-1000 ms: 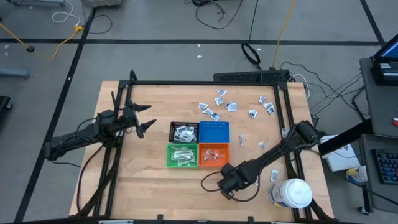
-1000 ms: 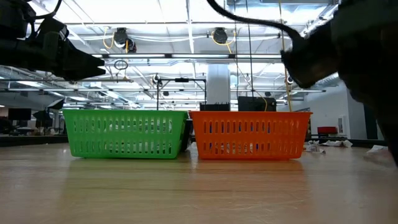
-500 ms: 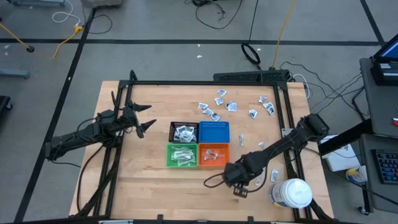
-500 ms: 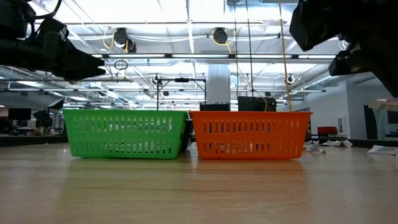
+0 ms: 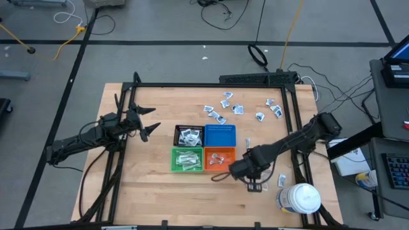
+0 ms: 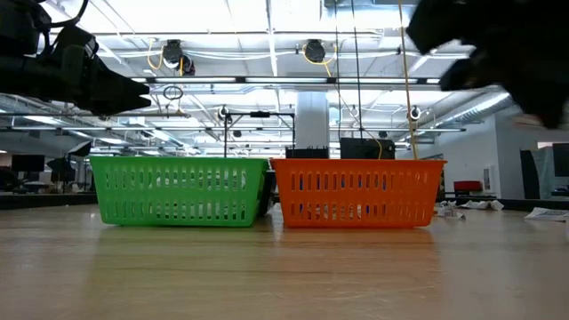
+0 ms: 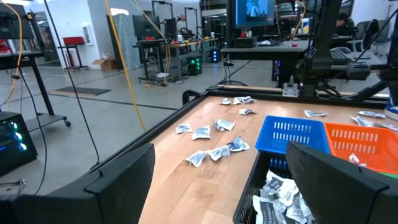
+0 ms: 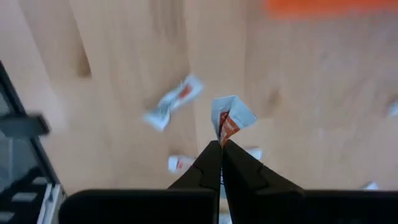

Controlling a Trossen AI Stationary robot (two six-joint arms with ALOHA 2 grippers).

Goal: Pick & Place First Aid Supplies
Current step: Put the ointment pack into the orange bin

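My right gripper (image 8: 222,144) hangs above the table's near right part, just right of the orange bin (image 5: 220,158), shut on a small white packet with an orange-red mark (image 8: 231,116). In the high view its hand (image 5: 243,171) hides the packet. More first aid supplies lie scattered at the far right (image 5: 225,105), and others fill the black bin (image 5: 189,135) and the green bin (image 5: 187,160). My left gripper (image 5: 148,121) waits open at the left, level above the table. My right gripper pinches the packet by its lower edge (image 8: 225,133) between its two fingertips. The fingers come from above, pointing down. The packet sticks out past the fingertips and hangs clear of the table.
Blue bin (image 5: 220,135) stands behind the orange one. A large white jar (image 5: 300,198) stands at the near right corner. Loose packets (image 8: 174,102) lie on the wood under my right gripper, and others (image 5: 281,181) beside the jar. A black frame (image 5: 291,121) runs along the right side.
My right gripper has risen from the table and gone toward the far edge, nearer the orange bin, rolling about its own axis. It has stayed shut and carried the packet up clear of the wood.
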